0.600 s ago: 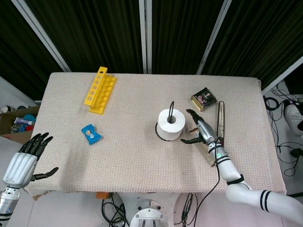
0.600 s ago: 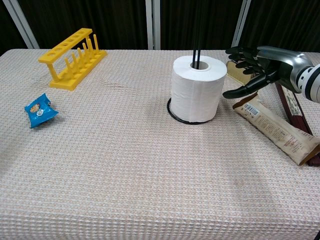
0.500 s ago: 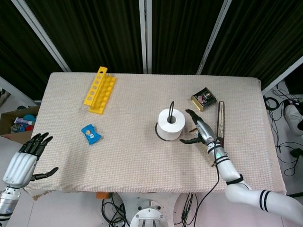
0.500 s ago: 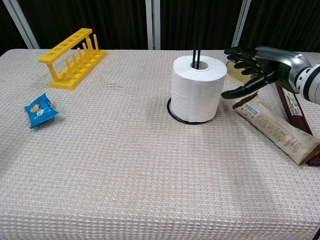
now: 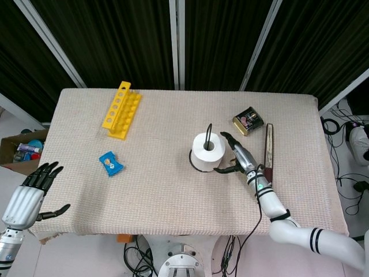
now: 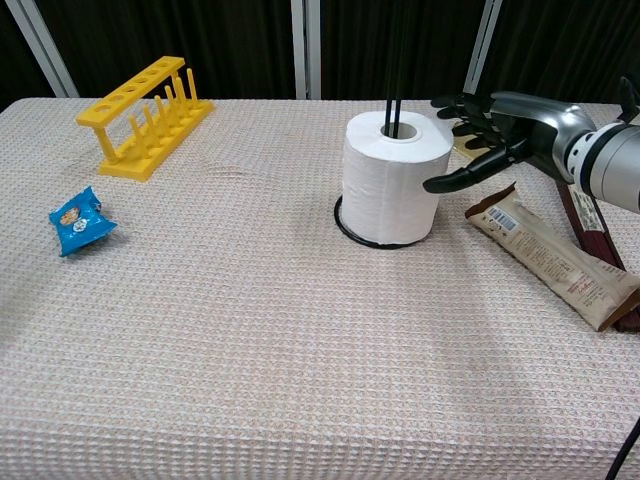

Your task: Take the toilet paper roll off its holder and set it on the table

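A white toilet paper roll [image 5: 207, 152] [image 6: 393, 178] stands upright on a black wire holder [image 6: 352, 230], whose thin rod [image 6: 393, 60] rises through the core. My right hand [image 5: 234, 156] [image 6: 495, 135] is open at the roll's right side, fingers spread around it, thumb tip at or almost at the paper. My left hand [image 5: 33, 191] hangs open off the table's near left corner, seen only in the head view.
A yellow tube rack [image 5: 121, 109] stands at the back left and a blue snack packet [image 5: 110, 163] lies left of centre. Right of the roll lie a small dark tin [image 5: 248, 120], a brown wrapped bar [image 6: 553, 255] and a long dark strip [image 5: 267, 153].
My right hand has moved left, closing the gap to the roll's right side. The roll and my left hand have not moved.
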Motion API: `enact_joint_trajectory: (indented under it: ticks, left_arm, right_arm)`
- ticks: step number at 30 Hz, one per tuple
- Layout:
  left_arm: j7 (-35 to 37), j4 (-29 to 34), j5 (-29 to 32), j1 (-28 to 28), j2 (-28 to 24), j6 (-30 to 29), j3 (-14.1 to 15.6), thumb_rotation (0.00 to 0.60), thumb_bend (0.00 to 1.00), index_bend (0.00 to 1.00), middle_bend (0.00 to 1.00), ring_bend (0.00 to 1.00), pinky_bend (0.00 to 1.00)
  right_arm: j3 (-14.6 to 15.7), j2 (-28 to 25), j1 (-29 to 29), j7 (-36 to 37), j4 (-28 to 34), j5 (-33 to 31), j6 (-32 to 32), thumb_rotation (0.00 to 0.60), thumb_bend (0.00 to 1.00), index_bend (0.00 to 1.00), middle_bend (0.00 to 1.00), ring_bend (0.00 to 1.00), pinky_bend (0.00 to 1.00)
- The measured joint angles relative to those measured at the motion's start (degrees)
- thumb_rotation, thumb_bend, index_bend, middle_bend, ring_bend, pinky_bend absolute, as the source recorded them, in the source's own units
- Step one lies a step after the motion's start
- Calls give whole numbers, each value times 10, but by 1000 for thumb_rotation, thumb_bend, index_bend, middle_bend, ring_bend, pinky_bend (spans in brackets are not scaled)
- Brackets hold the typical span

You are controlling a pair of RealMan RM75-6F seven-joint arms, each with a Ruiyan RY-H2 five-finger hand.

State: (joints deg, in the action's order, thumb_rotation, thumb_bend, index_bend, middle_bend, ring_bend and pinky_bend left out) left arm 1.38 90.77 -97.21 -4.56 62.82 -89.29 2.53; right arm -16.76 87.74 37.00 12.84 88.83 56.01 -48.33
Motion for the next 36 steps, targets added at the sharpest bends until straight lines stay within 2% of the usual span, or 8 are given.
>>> enact_joint_trajectory:
  ticks: [11,13,15,17,20,23,30,36]
  left_arm:
    - [13,-5,4,-1,-2,0,-1,442,155,101,55,57,217]
    - [15,-6,4,-1,-3,0,-1,441,155,101,55,57,217]
    - [16,-7,4,0,-3,-1,-1,441,155,101,55,56,217]
    - [17,-7,4,0,-3,-1,-2,439,155,101,55,56,217]
    - [17,-8,5,-1,-3,0,-2,442,155,102,55,56,217]
    - [16,-8,5,-1,-2,2,-1,439,155,101,55,57,217]
    - [14,-7,5,-1,-2,2,-1,443,155,102,55,57,217]
    - [13,-8,5,-2,-1,3,-1,442,155,101,55,57,217]
  right_arm:
    - [-15,40,22,3,-34,-30,20,600,20,0,0,0,1]
    - [-18,49,24,9,-43,-29,19,600,42,0,20,0,31]
    - [-21,55,24,14,-48,-27,15,600,68,5,107,54,132]
    - [-24,62,23,19,-53,-24,7,600,92,77,216,161,250]
    - [-28,72,20,22,-60,-20,-9,600,140,298,387,329,426]
    - [-32,84,17,22,-68,-17,-27,600,174,428,483,424,520]
    - [-41,93,12,29,-74,-6,-44,600,199,461,499,437,534]
    - [-46,87,1,56,-58,45,-74,600,214,462,499,436,534]
